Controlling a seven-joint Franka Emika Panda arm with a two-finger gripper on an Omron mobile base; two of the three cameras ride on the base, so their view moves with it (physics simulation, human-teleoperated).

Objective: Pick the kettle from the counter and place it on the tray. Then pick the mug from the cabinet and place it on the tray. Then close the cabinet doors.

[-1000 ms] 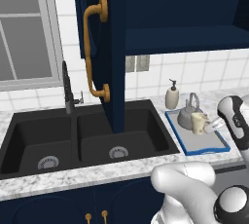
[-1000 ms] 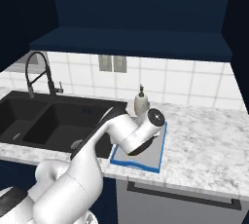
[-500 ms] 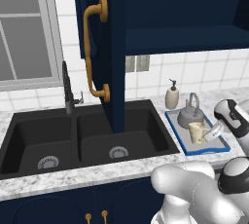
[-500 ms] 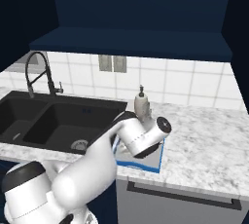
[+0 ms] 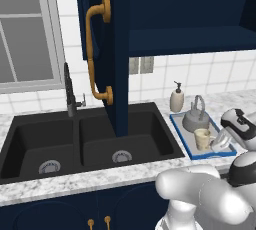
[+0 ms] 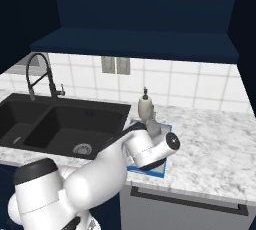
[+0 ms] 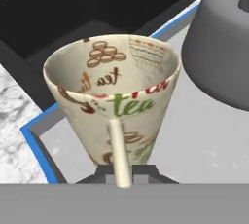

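Here the gripper [image 7: 124, 172] is pinched on the mug's [image 7: 114, 99] handle, over the tray [image 7: 34, 138].

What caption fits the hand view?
End effector shut on the mug by its handle, upright on the tray beside the kettle.

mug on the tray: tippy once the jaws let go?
Probably somewhat. The mug tapers to a base slightly narrower than its rim, so a sideways nudge could topple it. It looks like stiff glazed ceramic, likely slick and chippable. The kettle stands close beside it on the tray.
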